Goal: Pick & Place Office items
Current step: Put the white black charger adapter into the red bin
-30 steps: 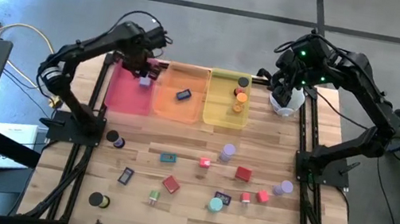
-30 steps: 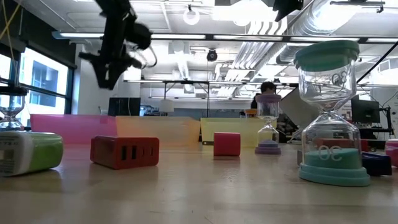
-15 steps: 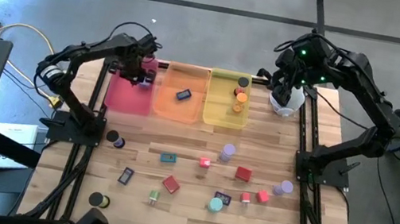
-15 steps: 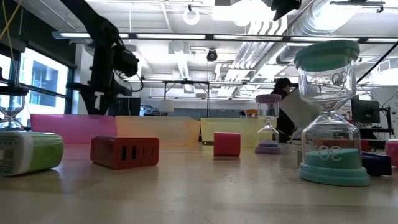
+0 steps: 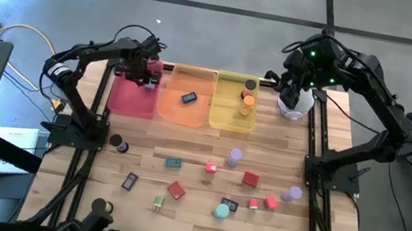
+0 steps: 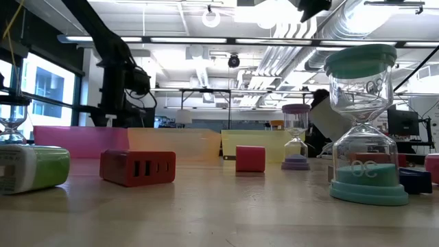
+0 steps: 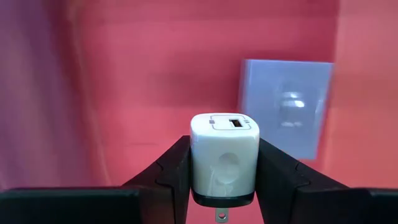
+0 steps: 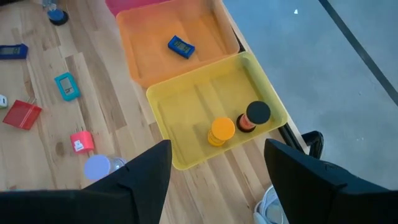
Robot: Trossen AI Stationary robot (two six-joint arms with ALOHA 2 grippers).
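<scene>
Wood-slat table (image 5: 189,221), open-plan room behind. Left gripper (image 7: 224,186) over pink tray (image 5: 132,100), clamping white charger (image 7: 224,158). Right gripper (image 8: 217,180) fingers apart, high up beside yellow tray (image 8: 186,118).

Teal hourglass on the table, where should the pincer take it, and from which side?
Probably from straight above, closing on the round top cap of the teal hourglass: it stands upright, and its glass waist looks narrow. Mind the dark blue piece close beside it.

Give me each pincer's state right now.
Left pincer: shut on a white USB charger, above the pink tray.
Right pincer: open, empty.
</scene>
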